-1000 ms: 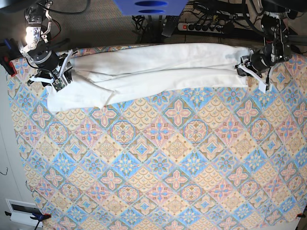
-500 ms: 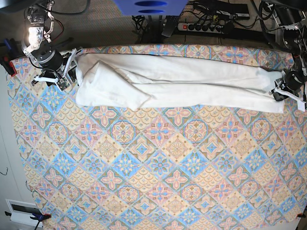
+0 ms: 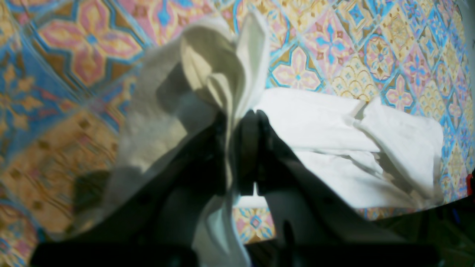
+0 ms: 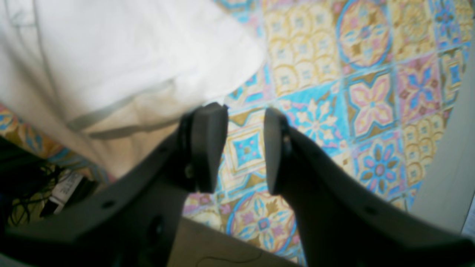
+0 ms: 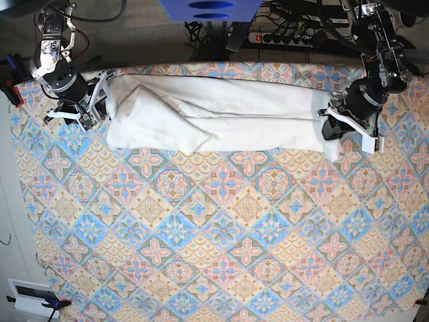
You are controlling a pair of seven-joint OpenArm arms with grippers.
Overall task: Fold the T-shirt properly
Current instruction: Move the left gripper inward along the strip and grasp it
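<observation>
The T-shirt [image 5: 221, 114] lies plain white side up as a long band across the far part of the table. On the right of the base view my left gripper [image 5: 333, 127] is shut on the shirt's right end. In the left wrist view the left gripper [image 3: 239, 116] pinches a bunch of white cloth [image 3: 222, 66] that stands up above its fingertips, with the rest of the T-shirt [image 3: 334, 148] lying beyond. My right gripper [image 5: 90, 114] stands open beside the shirt's left end. In the right wrist view the right gripper [image 4: 245, 144] holds nothing, and the T-shirt [image 4: 111, 55] lies just to its upper left.
A patterned tablecloth [image 5: 221, 228] covers the whole table. Behind the far edge are a power strip [image 5: 285, 37] with cables and a blue object [image 5: 208, 8]. A white box [image 5: 30, 295] sits on the floor at the lower left.
My left gripper has carried the shirt's right end leftward, back over the table, so the white band is shorter. The right arm has barely moved and stays open.
</observation>
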